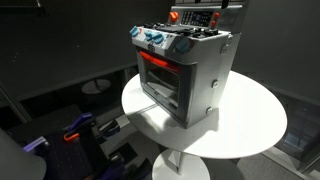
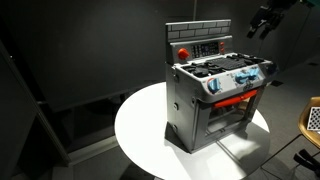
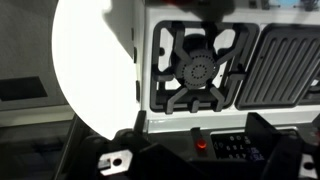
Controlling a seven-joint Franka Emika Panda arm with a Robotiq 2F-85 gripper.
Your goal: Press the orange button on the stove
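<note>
The claw (image 2: 262, 22) hovered with jaws spread, holding nothing, above the far side of the stove (image 2: 200, 110) on the white desk (image 2: 140, 130), apart from the orange button (image 2: 183, 52)

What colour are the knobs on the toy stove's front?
The knobs are light blue, clearest in an exterior view.

Round orange button (image 2: 183, 53) on back panel of upright toy stove (image 2: 200, 110)
</note>
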